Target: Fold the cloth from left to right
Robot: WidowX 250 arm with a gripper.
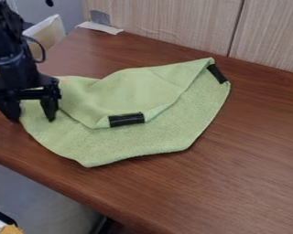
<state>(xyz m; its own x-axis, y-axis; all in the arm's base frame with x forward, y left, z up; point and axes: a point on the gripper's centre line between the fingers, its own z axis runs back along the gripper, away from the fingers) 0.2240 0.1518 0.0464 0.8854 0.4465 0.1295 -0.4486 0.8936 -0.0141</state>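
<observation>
The soft light-green cloth with black taped patches (127, 98) lies on the middle-left part of the brown wood-grain worktop (246, 151), partly doubled over. Its upper flap rests on a wider lower layer, with one black strip of tape (126, 119) at the flap's near corner and a second black strip (217, 73) at the far right corner. The strips probably mark corners, which would help in judging how the layers line up. The lower layer spreads out in front of the flap, so the fold looks loose and uneven.

The black two-finger claw (33, 119) hangs over the cloth's left end, a sensible place for starting a left-to-right fold: that end is the part to be carried across. The claw is open, its two fingers well apart, with some green fabric showing between them. Nothing looks pinched; whether the tips touch the fabric, I cannot tell. Closing there would likely need enough depth to catch the cloth, and might gather only one layer.
</observation>
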